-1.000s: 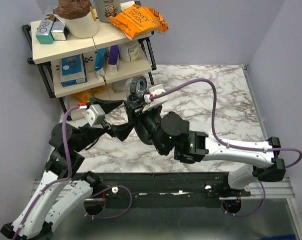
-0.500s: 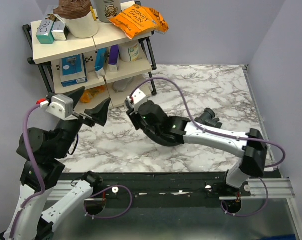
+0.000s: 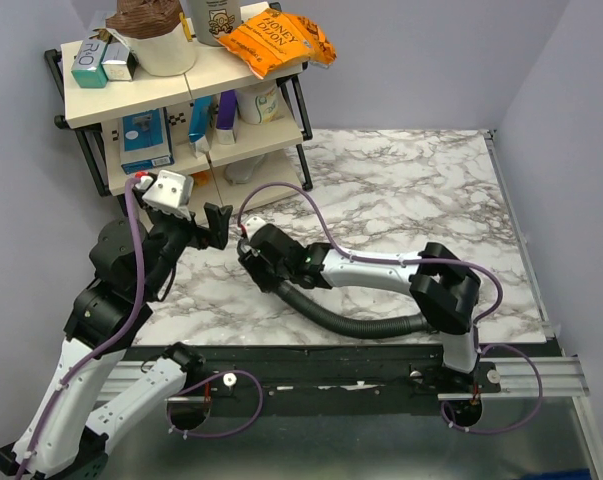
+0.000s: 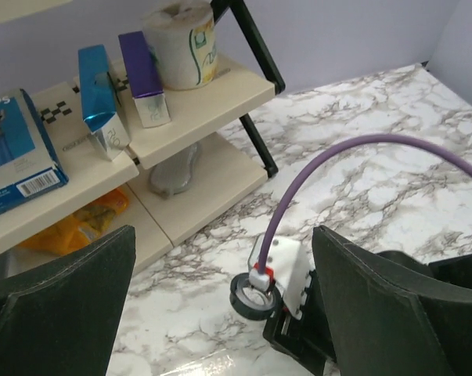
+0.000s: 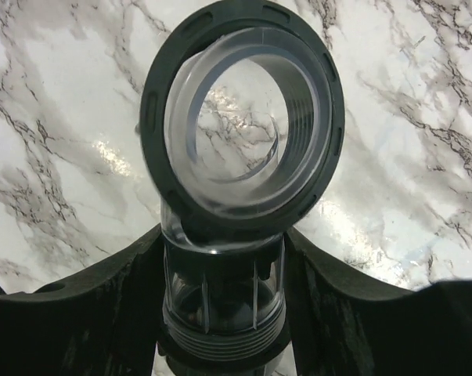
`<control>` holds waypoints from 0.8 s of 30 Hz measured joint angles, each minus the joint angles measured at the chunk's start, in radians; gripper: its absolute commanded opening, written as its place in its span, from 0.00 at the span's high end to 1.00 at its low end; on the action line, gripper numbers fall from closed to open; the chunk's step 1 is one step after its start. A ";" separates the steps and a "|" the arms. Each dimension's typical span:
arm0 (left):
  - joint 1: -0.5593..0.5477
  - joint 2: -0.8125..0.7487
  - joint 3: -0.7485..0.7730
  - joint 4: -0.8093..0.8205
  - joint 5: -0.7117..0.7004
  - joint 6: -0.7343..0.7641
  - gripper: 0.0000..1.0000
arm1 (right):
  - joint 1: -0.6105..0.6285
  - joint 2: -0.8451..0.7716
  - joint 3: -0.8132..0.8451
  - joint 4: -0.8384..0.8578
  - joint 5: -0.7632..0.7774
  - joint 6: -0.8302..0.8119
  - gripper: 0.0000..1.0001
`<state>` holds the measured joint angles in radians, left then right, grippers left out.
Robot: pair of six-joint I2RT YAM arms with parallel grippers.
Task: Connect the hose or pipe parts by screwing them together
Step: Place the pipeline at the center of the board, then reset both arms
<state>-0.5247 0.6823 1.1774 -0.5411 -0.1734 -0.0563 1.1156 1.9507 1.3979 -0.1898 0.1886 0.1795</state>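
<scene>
- Pipe fitting (image 5: 236, 227) is sitting right between the right fingers (image 5: 79, 313), low over the tabletop (image 3: 411, 190), toward its left side.
- Its long way is running the same way as the fingers. Its big round mouth is poking out past their tips.
- The right fingers are standing apart, one on each side of the fitting's neck. They look like they are touching it, but I cannot tell if they are really squeezing it.
- The black ribbed hose (image 3: 351, 322) is lying flat on the tabletop. One end is lying just beside the right fingers. The rest is curving off to the right along the near edge, under the right arm.
- The left fingers (image 4: 63, 313) are spreading wide and holding nothing. They are hanging above the tabletop, just to the left of the fitting, and pointing about level.
- So the right arm is the nearer one. I think the left fingers are going to have to come down and to the right to reach the mouth.
</scene>
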 measured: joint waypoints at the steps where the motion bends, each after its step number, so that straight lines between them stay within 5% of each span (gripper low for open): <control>1: 0.000 -0.002 -0.007 -0.004 -0.008 -0.001 0.01 | -0.006 -0.001 0.000 0.002 -0.007 0.001 0.08; 2: 0.000 -0.002 -0.010 -0.006 -0.013 -0.002 0.01 | -0.012 -0.003 0.000 0.004 -0.017 -0.002 0.01; 11: 0.000 0.110 0.008 -0.044 -0.087 -0.008 0.01 | -0.029 -0.084 0.041 -0.112 -0.042 -0.066 0.00; 24: 0.009 0.362 0.154 -0.178 -0.091 -0.049 0.01 | -0.033 -0.730 -0.043 -0.338 0.119 0.110 0.00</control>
<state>-0.5159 1.0447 1.3315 -0.7189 -0.2642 -0.1055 1.0824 1.2209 1.3548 -0.5282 0.3073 0.2893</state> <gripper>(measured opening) 0.988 0.996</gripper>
